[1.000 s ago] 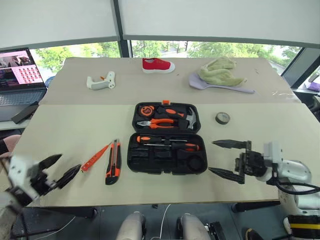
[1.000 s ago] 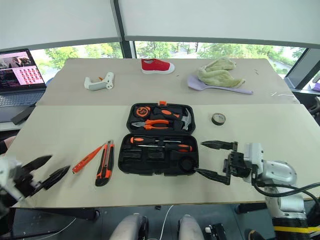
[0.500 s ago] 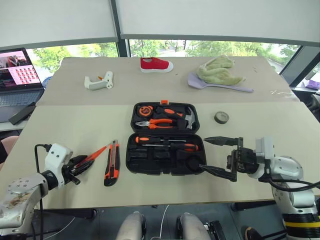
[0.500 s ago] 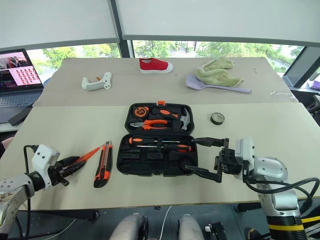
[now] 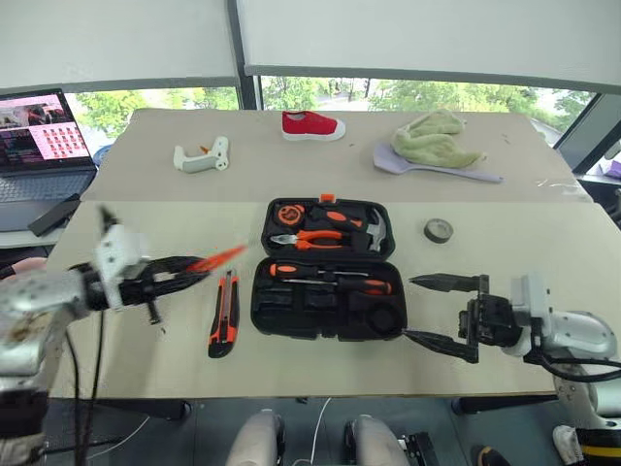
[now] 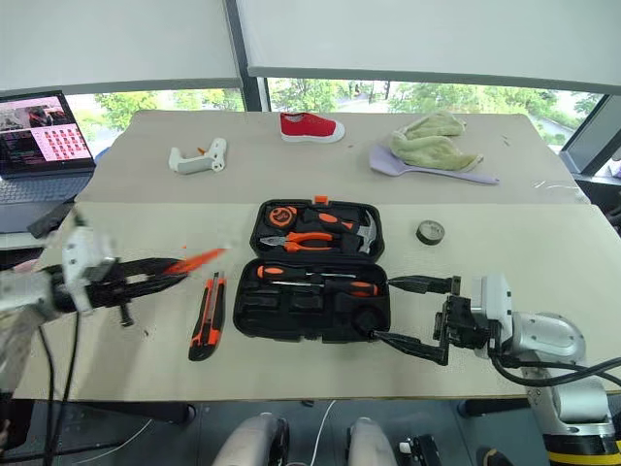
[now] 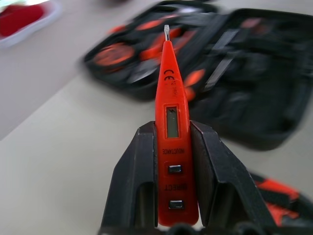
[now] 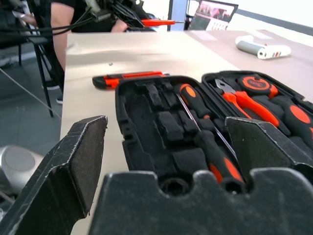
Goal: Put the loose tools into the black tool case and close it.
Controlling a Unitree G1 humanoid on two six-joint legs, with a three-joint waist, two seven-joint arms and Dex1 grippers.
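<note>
- Centrally, the black tool case (image 5: 325, 269) lies open on the table (image 5: 116, 320), between the two grippers; its lid half holds orange-handled pliers (image 5: 309, 238), and its nearer half holds two orange-and-black screwdrivers (image 5: 330, 278) in their recesses.
- Left gripper (image 7: 171, 161): fingers (image 7: 134, 186) clamped on the lower body of the slim orange tester screwdriver (image 7: 172, 132), one on each side. The tester is raised above the table, its metal tip pointing away from the gripper toward the case.
- Just beyond and below the left gripper, between it and the case, the orange-black utility knife (image 5: 222, 313) lies flat on the table beside the case's edge, apart from both.
- Right gripper (image 5: 444, 309): jaws spread wide and holding nothing, level with the table, pointing at the near corner of the case's tray half, fingertips close to the case wall; whether they touch it cannot be told.
- Beyond the right gripper, well clear of its fingers, the small dark grey tape roll (image 5: 437, 230) rests on the table beside the lid half.
- Farther from both grippers, across the table: a white gun-shaped tool (image 5: 201, 156), a red shoe (image 5: 310, 125), a green cloth (image 5: 432, 139).
- Outboard of the left gripper, a laptop (image 5: 39, 146) stands open.
</note>
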